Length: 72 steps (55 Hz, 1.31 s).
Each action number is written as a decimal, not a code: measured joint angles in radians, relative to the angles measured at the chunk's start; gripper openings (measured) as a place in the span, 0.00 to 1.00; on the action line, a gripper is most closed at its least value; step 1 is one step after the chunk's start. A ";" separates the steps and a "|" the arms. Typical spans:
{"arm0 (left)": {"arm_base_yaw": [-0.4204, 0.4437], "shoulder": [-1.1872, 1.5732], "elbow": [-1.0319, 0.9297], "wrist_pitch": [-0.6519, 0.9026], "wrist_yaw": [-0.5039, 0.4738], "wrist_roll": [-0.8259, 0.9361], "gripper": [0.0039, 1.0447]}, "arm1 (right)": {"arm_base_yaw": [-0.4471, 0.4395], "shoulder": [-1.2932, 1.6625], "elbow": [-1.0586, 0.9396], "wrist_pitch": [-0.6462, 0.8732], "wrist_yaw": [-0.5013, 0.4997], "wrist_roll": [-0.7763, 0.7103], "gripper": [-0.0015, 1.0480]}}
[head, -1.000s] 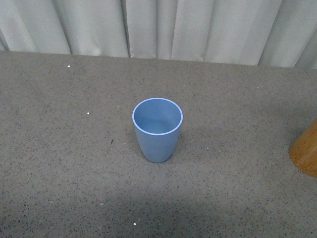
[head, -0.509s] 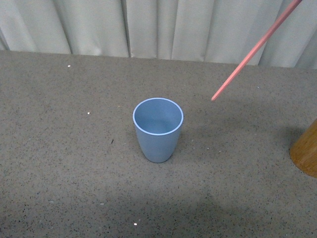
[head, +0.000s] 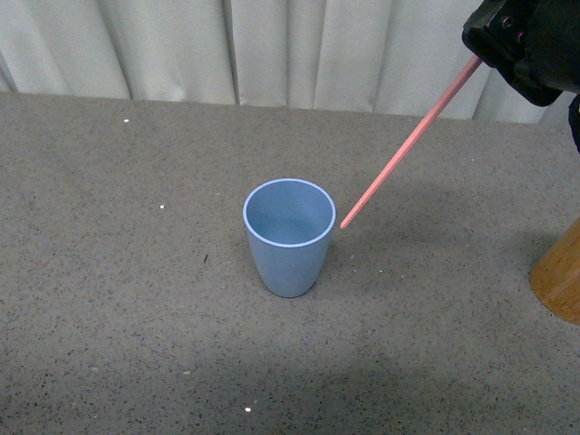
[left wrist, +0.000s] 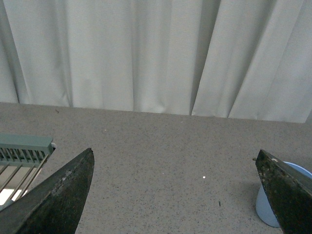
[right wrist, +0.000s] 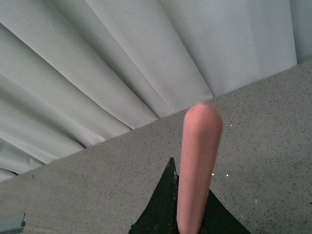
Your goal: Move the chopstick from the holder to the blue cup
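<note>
The chopstick (head: 408, 143) is clamped in the right claw (head: 494, 50), slanting down from it. Its lower tip is held just beside the blue cup (head: 288, 237) rim. The left claw (left wrist: 175, 195) is spread wide, empty.

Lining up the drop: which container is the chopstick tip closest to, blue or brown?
The blue cup: the chopstick tip sits just beside its rim in the front view. The brown holder stands apart at the frame edge.
</note>
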 joint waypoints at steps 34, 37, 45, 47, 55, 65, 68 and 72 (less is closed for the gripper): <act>0.000 0.000 0.000 0.000 0.000 0.000 0.94 | 0.014 0.076 0.108 -0.017 0.002 0.014 0.01; 0.000 0.000 0.000 0.000 0.000 0.000 0.94 | 0.019 0.096 0.123 -0.021 0.004 0.014 0.01; 0.000 0.000 0.000 0.000 0.000 0.000 0.94 | 0.035 0.120 0.155 -0.043 0.009 0.013 0.01; 0.000 0.000 0.000 0.000 0.000 0.000 0.94 | 0.041 0.123 0.164 -0.057 0.008 0.010 0.02; 0.000 0.000 0.000 0.000 0.000 0.000 0.94 | 0.055 0.127 0.176 -0.066 0.024 -0.006 0.23; 0.000 0.000 0.000 0.000 0.000 0.000 0.94 | 0.064 0.129 0.176 -0.082 0.069 -0.036 0.50; 0.000 0.000 0.000 0.000 0.000 0.000 0.94 | 0.064 0.129 0.175 -0.089 0.090 -0.041 0.59; 0.000 0.000 0.000 0.000 0.000 0.000 0.94 | 0.061 0.127 0.175 -0.098 0.135 -0.053 0.69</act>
